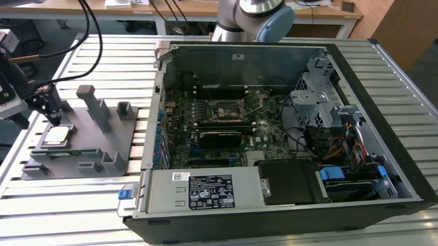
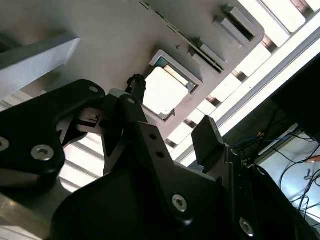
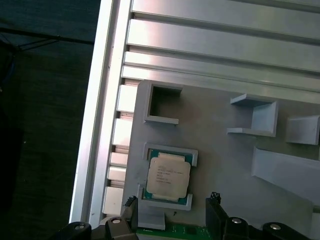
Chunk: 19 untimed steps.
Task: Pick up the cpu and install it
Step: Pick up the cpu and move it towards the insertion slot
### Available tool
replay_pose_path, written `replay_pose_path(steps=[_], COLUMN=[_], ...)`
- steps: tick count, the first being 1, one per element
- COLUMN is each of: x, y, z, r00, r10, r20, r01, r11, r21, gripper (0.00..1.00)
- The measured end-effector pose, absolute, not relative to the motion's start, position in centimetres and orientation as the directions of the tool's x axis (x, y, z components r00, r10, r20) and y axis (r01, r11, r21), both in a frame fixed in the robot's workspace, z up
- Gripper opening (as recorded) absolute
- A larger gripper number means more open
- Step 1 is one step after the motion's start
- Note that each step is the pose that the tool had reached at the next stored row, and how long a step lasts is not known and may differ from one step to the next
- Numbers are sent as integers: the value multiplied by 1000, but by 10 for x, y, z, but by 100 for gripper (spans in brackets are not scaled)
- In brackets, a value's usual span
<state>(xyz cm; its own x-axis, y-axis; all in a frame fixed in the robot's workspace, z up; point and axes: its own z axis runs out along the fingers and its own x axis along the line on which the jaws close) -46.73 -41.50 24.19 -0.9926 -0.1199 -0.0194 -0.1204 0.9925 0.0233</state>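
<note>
The gripper (image 3: 172, 201) hangs open and empty, fingers spread wider than the cpu (image 3: 168, 175) beneath it. The cpu lies flat in a square recess of the matte grey tray (image 3: 220, 165). I'd guess it's light, stiff, slick-lidded and fragile underneath; best held by opposite edges.

Silver-grey cpu (image 3: 168, 176) (green-rimmed) against a plain grey fixture (image 3: 220, 160).
</note>
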Motion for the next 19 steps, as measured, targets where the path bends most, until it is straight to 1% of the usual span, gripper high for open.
replay_pose_path(steps=[11,19], x=[-469,-469], y=[-412,-412], z=[228,224], r00=[-993,-993], r10=[-120,-119], r20=[-19,-19], r01=[-120,-120], r11=[993,993], r21=[23,23], gripper=[64,64])
